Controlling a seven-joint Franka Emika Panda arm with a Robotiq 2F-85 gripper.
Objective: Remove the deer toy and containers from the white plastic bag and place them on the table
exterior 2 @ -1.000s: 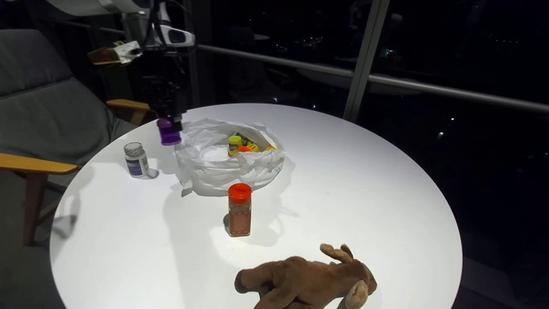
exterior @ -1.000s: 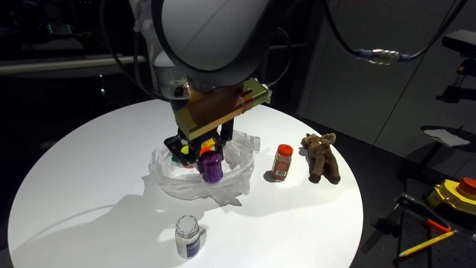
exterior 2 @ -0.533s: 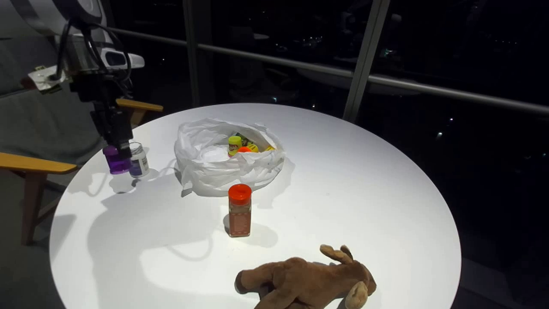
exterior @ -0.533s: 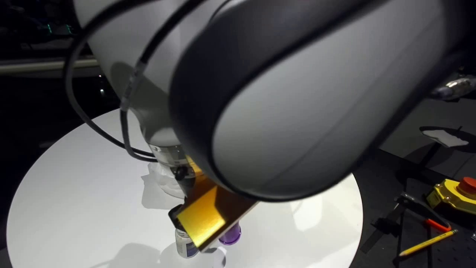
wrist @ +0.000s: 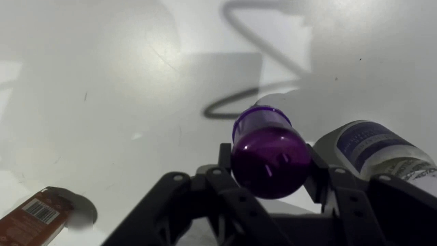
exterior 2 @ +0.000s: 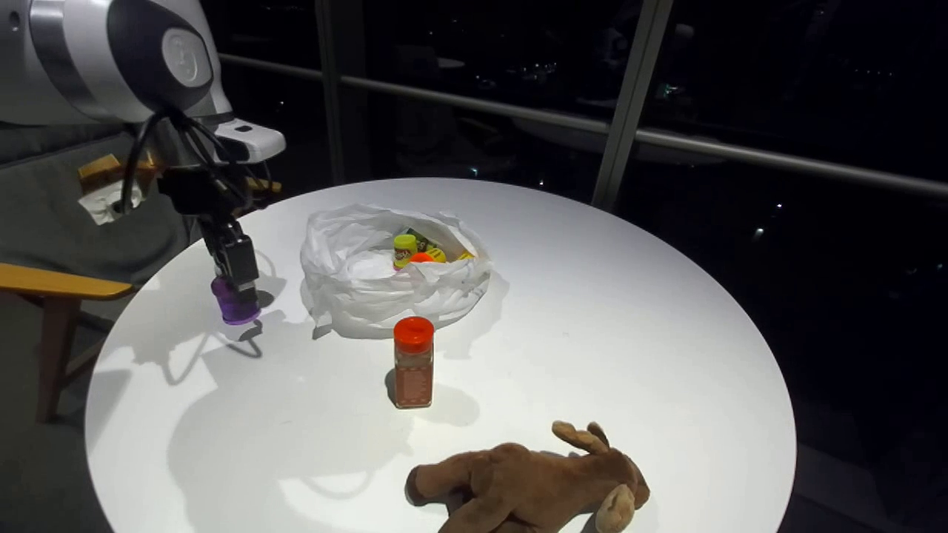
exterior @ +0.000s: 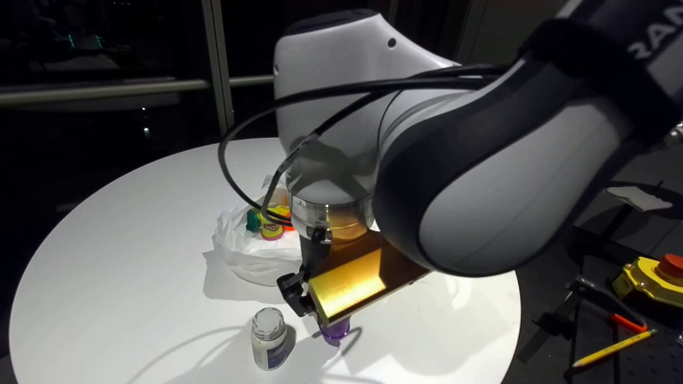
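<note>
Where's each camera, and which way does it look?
Wrist view: behind the gripper, which shows holding a purple container; looks down at the table.
In an exterior view: away from the arm, which hides part of the bag; looks down past a white jar.
In an exterior view: away from the arm, looks over the deer toy; arm and gripper show at left.
Both exterior views share the table, bag and purple container.
</note>
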